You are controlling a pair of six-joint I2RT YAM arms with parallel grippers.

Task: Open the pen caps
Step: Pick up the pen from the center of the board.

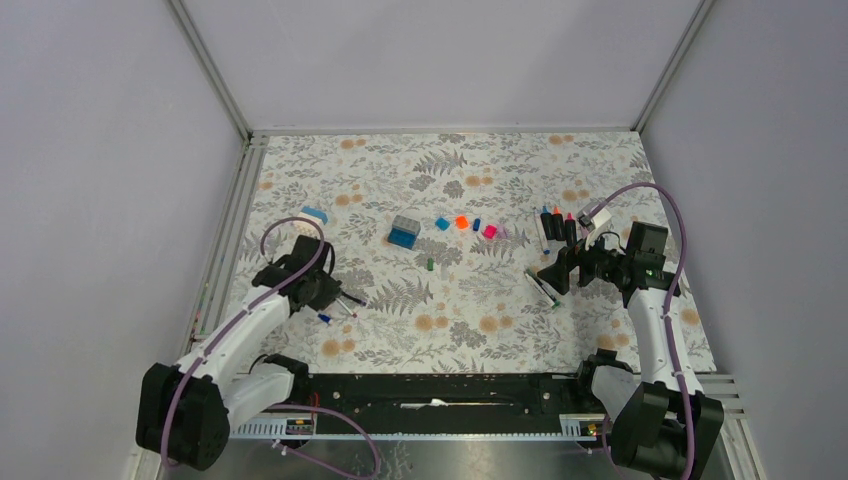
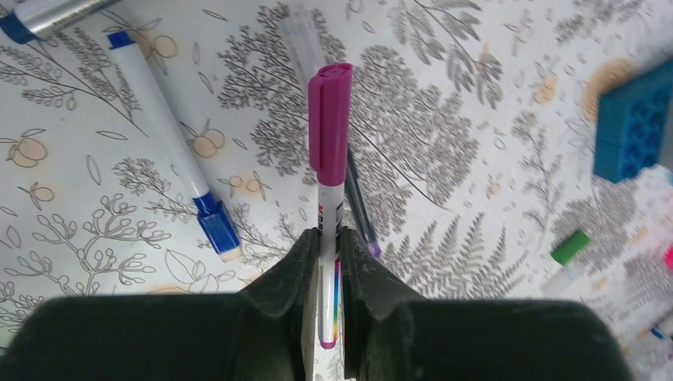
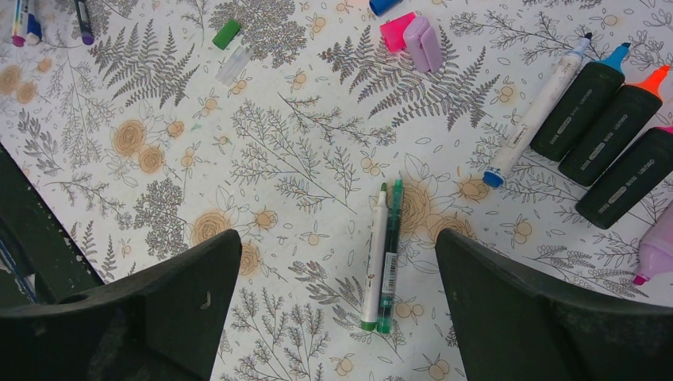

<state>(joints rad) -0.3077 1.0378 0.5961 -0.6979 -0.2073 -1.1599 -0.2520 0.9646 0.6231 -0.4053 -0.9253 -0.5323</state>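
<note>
- Grey walls close in the floral tablecloth (image 1: 455,330) on three sides; a pale frame rail (image 1: 225,240) runs along its left edge and a black rail (image 1: 430,392) crosses the near edge between the arm bases
- On the near left of the cloth, not far from the frame rail, the left gripper (image 2: 328,248) is pinched tight on the white barrel of a magenta-capped pen (image 2: 327,206); its magenta cap (image 2: 329,119) is on and juts out ahead of the fingertips
- Just left of that pen in the wrist view a white marker with blue ends (image 2: 171,147) lies on the cloth; a thin dark pen (image 2: 361,206) lies partly hidden behind the held barrel
- Over the right side the right gripper (image 3: 337,238) is spread wide and grips nothing; a pair of green pens (image 3: 381,254) lies side by side on the cloth between its fingers
- Towards the right edge three dark highlighters (image 3: 611,135) lie touching in a row, tips bare, with a white blue-tipped marker (image 3: 536,111) just beside them
- Loose caps sit mid-cloth towards the far side: a blue cap (image 1: 442,224), an orange cap (image 1: 461,222) and a pink cap (image 1: 489,231) in a short line; a green cap (image 1: 429,264) lies nearer; a blue-and-grey block (image 1: 404,232) stands just left of them
- Between the two grippers the near half of the cloth shows bare pattern; the far strip under the back wall does too
</note>
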